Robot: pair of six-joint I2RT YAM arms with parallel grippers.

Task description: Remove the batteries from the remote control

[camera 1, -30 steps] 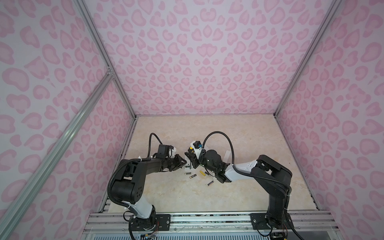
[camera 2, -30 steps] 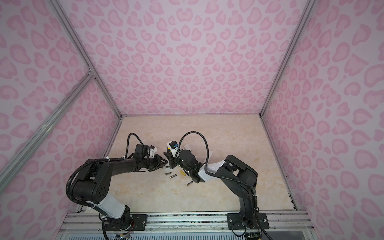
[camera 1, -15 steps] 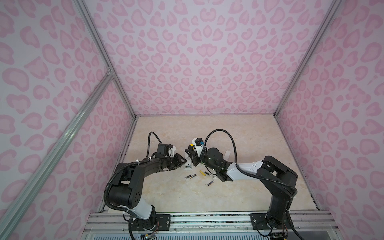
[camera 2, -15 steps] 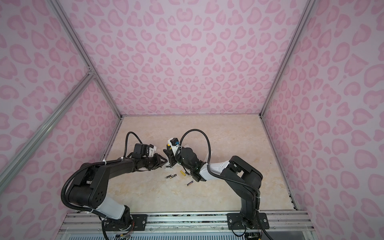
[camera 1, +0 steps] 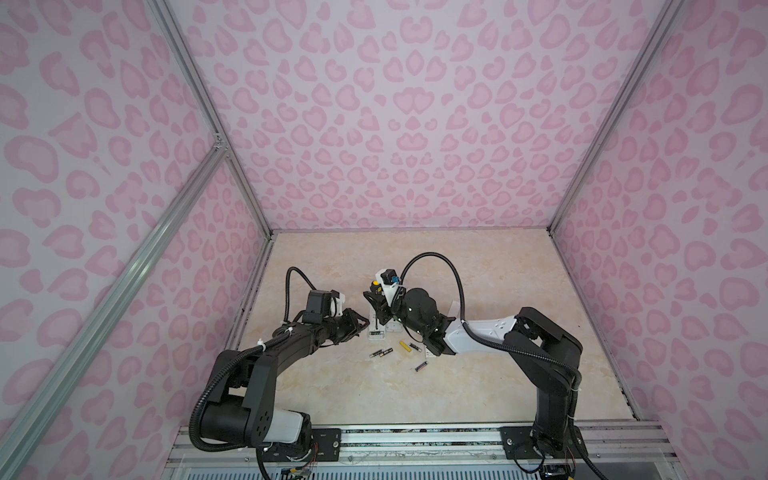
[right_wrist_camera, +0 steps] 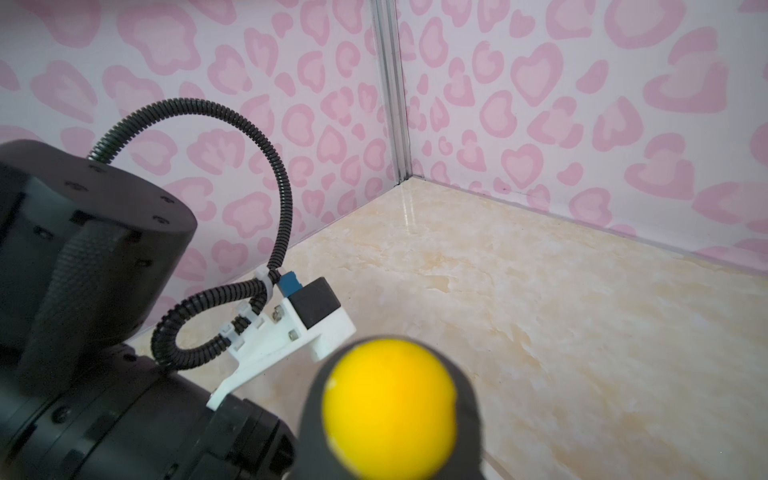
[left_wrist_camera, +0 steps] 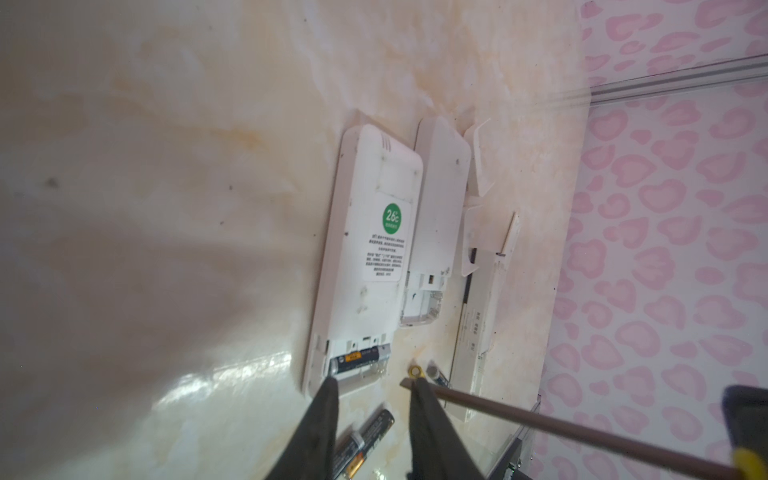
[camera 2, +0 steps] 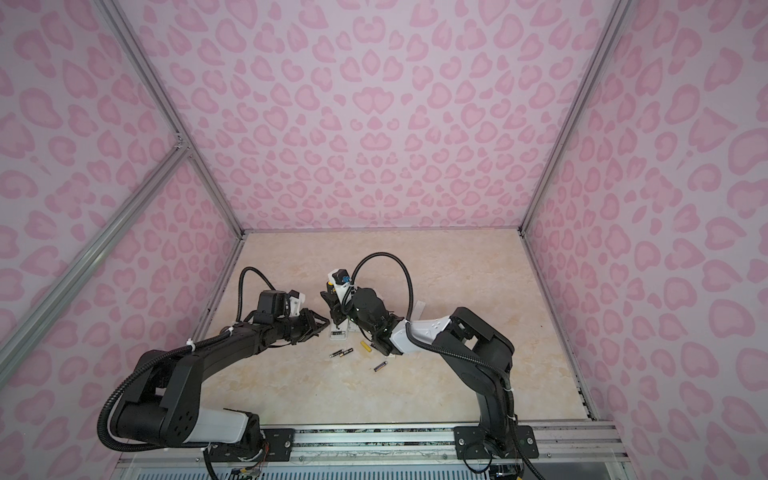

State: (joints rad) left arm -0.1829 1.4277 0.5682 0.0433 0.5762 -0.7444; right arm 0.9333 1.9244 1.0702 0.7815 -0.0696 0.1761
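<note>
The pale marbled desk (camera 1: 498, 374) carries everything, and the work is gathered left of its middle. My left tool (left_wrist_camera: 374, 395) lies low over the desk, jaws partly spread and gripping nothing. One finger (left_wrist_camera: 322, 419) has its tip right at the open end of the remote with the green sticker (left_wrist_camera: 365, 249); whether it touches I cannot tell. My right tool (camera 1: 379, 309) stands just beside the left one in both top views. It is closed round the handle of the screwdriver (camera 1: 375, 284), yellow cap uppermost, with the steel shaft slanting down toward the remotes.

The sticker remote lies back up with its bay uncovered. A second remote (left_wrist_camera: 436, 216) lies against its side, bay also open, and a long white piece (left_wrist_camera: 478, 324) lies just beyond that.

One black battery (left_wrist_camera: 357, 360) sits in the sticker remote's bay. Two black batteries (left_wrist_camera: 368, 434) lie side by side on the desk between my left tool's fingers. A yellow battery (camera 1: 405, 347) and a lone black battery (camera 1: 414, 346) lie near them, and a purplish battery (camera 1: 421, 366) lies a little apart, nearer my base
</note>
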